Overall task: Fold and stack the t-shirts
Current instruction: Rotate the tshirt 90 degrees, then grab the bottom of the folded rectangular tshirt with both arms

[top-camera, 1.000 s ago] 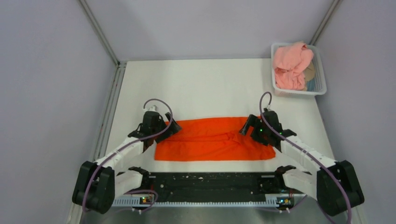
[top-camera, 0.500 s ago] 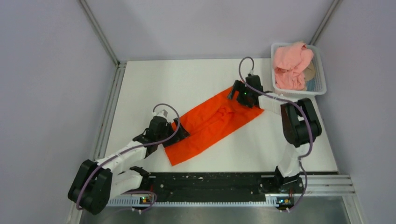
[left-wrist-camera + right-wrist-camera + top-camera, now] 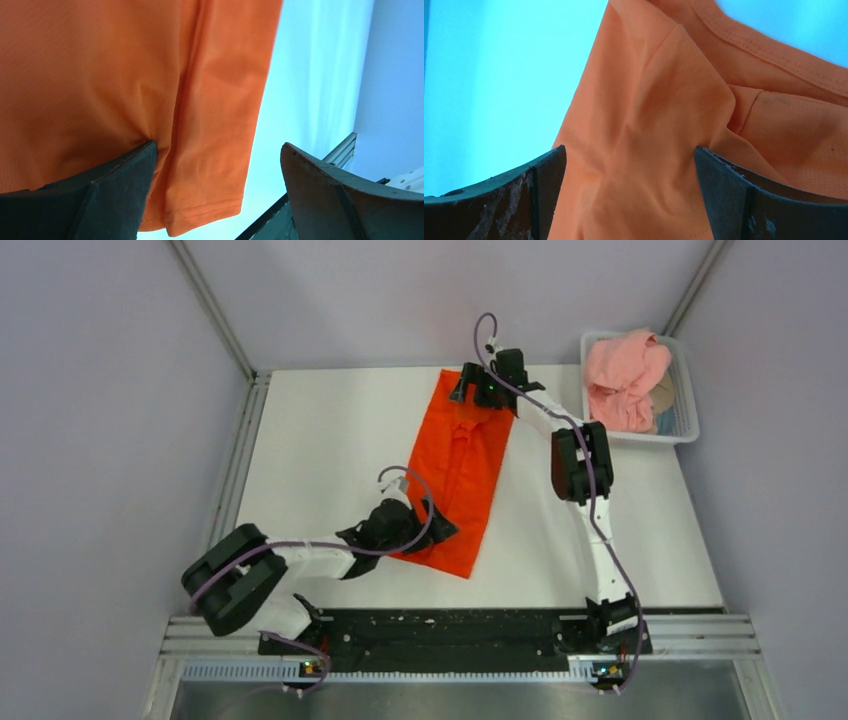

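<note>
The orange-red t-shirt (image 3: 460,465), crosswise a second ago, is lying lengthwise on the tabletop (image 3: 330,440) — its ends sitting under the left gripper (image 3: 432,532) and the right gripper (image 3: 478,397), both spread apart — likely readying the next fold.

Bright orange-red t-shirt (image 3: 457,475), plain and unprinted with a fine knit texture, pale salmon pink t-shirt (image 3: 622,375), also plain, white mesh basket (image 3: 688,390), white counter (image 3: 330,450), black left claw (image 3: 440,532), black right claw (image 3: 468,392), pale lilac-grey walls (image 3: 100,440)
</note>
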You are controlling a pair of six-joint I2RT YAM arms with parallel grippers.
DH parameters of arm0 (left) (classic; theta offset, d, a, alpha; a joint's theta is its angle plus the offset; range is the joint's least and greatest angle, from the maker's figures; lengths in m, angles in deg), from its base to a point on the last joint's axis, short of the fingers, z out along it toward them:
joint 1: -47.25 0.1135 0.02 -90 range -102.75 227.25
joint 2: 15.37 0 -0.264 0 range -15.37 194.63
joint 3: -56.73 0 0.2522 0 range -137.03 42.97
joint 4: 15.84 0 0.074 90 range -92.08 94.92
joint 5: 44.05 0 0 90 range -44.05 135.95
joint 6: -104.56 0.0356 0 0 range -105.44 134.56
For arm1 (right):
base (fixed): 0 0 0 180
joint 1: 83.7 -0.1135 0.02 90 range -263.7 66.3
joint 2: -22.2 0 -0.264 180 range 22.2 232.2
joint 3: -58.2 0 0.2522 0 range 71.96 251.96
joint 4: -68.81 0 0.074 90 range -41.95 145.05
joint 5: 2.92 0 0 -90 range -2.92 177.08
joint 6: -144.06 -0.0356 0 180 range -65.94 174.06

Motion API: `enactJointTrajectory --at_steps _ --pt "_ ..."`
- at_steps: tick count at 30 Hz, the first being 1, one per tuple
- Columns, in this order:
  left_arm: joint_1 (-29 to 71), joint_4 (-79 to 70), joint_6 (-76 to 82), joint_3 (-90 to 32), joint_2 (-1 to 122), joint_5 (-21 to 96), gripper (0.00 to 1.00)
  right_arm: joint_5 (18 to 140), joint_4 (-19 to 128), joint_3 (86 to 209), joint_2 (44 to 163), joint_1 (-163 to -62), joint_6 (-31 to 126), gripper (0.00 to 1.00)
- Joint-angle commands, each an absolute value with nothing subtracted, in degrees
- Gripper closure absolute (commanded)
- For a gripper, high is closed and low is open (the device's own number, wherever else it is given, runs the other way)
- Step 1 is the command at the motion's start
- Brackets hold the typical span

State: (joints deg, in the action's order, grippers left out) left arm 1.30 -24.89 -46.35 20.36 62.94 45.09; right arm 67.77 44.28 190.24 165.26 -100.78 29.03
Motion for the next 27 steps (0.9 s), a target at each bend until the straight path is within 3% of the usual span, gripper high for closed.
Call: enactJointTrajectory --at_steps 1,8,14,20,23,27 --pt "-4.2 -26.7 -48.3 13.7 74.1 47.2 0.01 63.8 39.0 199.8 175.2 -104.0 30.9 0.02" --pt "-9.7 -23.6 -46.9 6.5 80.4 45.3 0.01 67.2 39.3 208.2 179.0 -105.9 33.9 0.01" --pt "-14.7 -15.4 -41.5 6.1 71.2 56.8 0.01 74.2 40.5 211.6 173.1 -106.0 36.8 0.01" --pt "-18.1 -10.0 -32.1 5.0 60.7 59.3 0.01 79.0 42.0 211.4 161.3 -106.0 41.6 0.01" --pt "-20.0 -6.6 -29.2 5.6 55.1 62.6 0.01 82.3 40.5 207.3 154.5 -105.9 43.8 0.01" --pt "-20.0 7.5 -34.0 5.4 49.8 72.4 0.01 90.1 41.1 190.9 140.6 -105.9 45.0 0.01"
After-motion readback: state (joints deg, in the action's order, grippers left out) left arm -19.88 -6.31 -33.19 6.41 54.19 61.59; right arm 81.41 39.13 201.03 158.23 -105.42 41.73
